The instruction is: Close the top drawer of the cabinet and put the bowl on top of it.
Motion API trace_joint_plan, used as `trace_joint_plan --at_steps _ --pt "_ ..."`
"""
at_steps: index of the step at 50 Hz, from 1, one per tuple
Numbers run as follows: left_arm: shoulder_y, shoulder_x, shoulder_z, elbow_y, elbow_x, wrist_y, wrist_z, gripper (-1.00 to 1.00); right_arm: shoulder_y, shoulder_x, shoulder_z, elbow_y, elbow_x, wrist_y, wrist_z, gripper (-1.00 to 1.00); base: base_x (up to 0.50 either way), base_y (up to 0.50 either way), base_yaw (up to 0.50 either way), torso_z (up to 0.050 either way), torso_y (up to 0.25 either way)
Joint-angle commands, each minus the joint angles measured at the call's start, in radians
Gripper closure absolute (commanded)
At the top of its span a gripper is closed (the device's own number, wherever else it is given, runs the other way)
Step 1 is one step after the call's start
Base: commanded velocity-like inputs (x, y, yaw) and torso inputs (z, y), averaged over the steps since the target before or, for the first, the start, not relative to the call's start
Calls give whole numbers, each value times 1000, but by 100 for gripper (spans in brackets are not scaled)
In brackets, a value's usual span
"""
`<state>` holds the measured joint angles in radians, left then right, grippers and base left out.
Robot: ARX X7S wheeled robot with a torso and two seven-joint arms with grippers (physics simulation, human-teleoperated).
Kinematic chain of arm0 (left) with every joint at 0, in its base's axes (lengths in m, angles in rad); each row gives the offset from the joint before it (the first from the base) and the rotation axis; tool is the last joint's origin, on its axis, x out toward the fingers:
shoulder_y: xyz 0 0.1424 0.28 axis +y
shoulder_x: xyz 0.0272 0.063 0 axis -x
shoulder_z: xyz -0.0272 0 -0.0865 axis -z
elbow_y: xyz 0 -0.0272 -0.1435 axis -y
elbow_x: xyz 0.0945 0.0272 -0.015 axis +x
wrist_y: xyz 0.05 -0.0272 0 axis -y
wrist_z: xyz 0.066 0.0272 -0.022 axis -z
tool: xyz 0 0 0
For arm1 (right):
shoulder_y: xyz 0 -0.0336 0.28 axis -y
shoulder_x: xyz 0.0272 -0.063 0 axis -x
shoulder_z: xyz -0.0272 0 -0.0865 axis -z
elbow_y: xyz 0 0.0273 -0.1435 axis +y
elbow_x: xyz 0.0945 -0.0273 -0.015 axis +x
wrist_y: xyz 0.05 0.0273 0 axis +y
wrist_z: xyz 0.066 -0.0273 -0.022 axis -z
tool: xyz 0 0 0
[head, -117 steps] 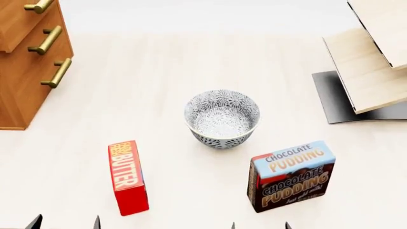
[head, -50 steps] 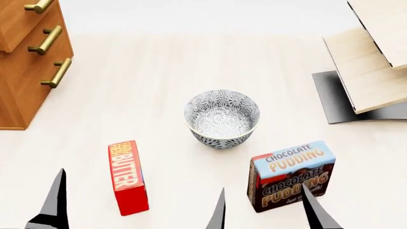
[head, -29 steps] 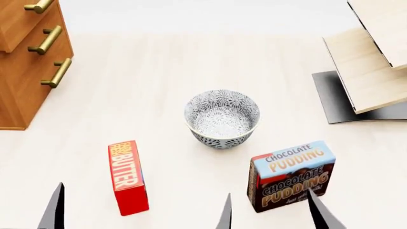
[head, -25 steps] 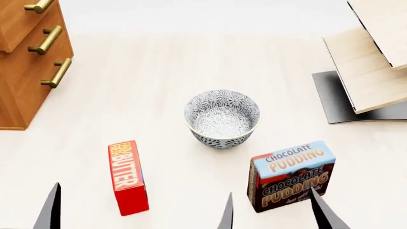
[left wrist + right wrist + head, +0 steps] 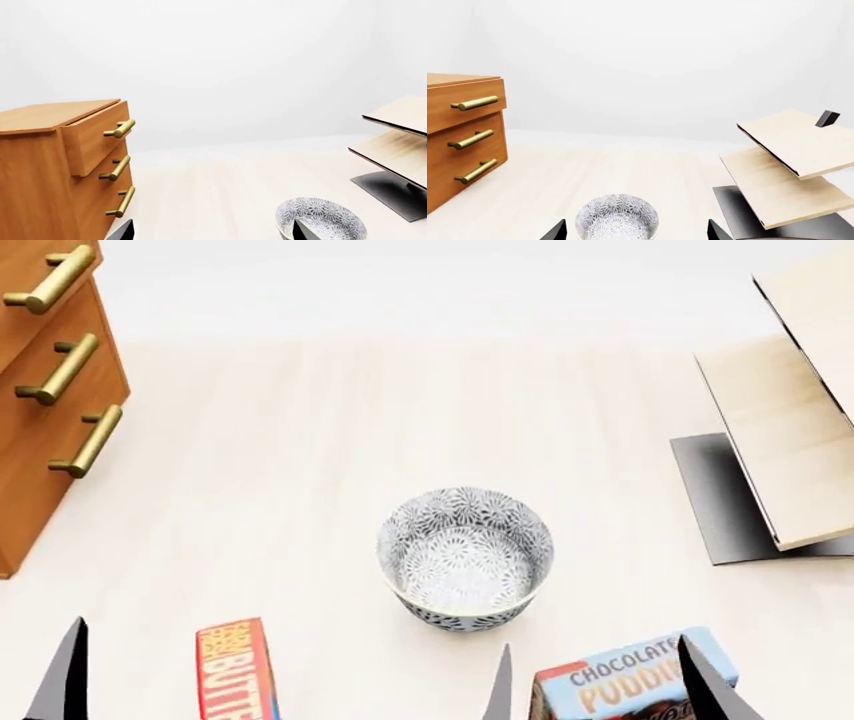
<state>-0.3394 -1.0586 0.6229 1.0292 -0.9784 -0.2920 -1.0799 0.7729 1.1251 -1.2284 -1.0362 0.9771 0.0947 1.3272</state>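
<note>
The patterned grey-blue bowl (image 5: 465, 558) stands upright on the pale floor, untouched. At the left stands the orange-brown cabinet (image 5: 47, 455). Its top drawer (image 5: 100, 135) sticks out past the drawers below it. My left gripper (image 5: 213, 233) is open and empty, with the bowl (image 5: 327, 220) beyond one fingertip. In the head view only one of its fingers (image 5: 63, 675) shows. My right gripper (image 5: 636, 233) is open, short of the bowl (image 5: 617, 216), which shows between its tips. In the head view the right gripper (image 5: 601, 690) is near the bottom edge.
A red butter box (image 5: 235, 680) and a chocolate pudding box (image 5: 621, 688) stand at the near edge, either side of the bowl. A pale wooden shelf unit (image 5: 787, 430) on a dark base is at the right.
Both grippers' fingertips have risen into the head view and spread apart. The view has since shifted, so the bowl and boxes sit lower and the cabinet further left.
</note>
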Motion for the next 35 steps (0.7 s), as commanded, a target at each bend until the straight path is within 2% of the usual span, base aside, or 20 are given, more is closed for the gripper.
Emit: trace_joint_plan --at_steps 1,35 --pt "8 -27 21 0 10 31 -9 -100 29 -8 -64 11 -19 -26 7 -100 367 0 0 0 0" --pt "17 -18 52 -25 40 62 1 -100 51 26 -106 7 -33 -70 18 -100 370 0 0 0 1"
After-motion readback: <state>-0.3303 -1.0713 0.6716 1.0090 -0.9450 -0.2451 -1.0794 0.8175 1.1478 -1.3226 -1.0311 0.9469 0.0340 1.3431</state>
